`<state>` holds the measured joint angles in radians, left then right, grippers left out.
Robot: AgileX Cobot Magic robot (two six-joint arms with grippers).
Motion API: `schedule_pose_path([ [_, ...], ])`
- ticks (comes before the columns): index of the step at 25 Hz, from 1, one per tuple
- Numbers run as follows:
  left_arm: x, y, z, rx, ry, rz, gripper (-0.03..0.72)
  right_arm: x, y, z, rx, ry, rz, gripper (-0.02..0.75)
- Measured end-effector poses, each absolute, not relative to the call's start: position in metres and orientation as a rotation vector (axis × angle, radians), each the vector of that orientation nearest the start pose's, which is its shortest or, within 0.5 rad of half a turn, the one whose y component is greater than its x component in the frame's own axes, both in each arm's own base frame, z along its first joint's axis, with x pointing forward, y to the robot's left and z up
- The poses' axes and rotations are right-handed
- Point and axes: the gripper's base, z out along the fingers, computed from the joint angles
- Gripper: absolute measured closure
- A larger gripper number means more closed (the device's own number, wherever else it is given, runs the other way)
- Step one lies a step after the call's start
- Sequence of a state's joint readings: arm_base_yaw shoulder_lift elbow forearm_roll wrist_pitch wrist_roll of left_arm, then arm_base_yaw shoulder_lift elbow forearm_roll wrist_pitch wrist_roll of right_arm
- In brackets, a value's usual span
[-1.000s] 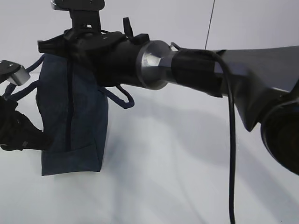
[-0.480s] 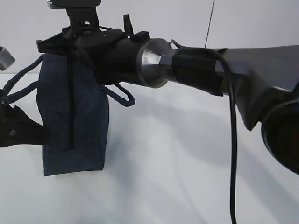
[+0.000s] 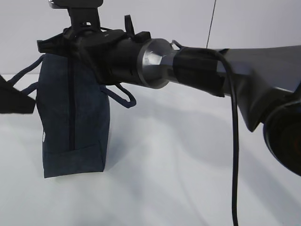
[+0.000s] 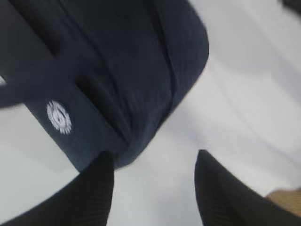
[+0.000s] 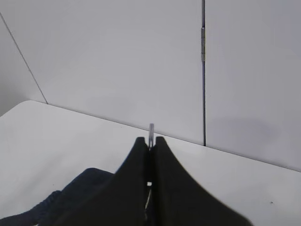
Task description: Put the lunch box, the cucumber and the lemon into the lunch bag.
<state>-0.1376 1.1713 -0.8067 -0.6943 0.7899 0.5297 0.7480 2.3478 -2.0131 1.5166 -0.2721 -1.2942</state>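
Note:
The dark navy lunch bag stands upright at the left of the white table. My right arm reaches across to its top edge. In the right wrist view my right gripper is shut, with a thin silver ring pull poking out between its tips, and bag fabric lies below. My left gripper is open with nothing between its fingers, just off the bag's left side. In the exterior view it shows only as a dark shape at the left edge. The lunch box, cucumber and lemon are out of view.
The right arm's thick body and its hanging black cable cross the middle and right of the exterior view. A loop handle droops off the bag's right side. White table stretches in front, with a wall behind.
My left gripper has opened, let go of the bag's left side and drawn back towards the left edge. The right gripper stays shut at the bag's top.

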Motion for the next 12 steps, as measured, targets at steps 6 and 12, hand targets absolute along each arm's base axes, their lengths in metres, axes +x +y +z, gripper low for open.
schedule_pose_path([
  [6,0.233,-0.064,0.320,0.184,2.366,-0.544,0.279,0.427,0.362,0.237,-0.276,1.797,0.449,0.751],
  [12,0.264,-0.065,0.313,0.138,2.420,-0.515,0.259,0.427,0.362,0.237,-0.273,1.799,0.450,0.751],
])
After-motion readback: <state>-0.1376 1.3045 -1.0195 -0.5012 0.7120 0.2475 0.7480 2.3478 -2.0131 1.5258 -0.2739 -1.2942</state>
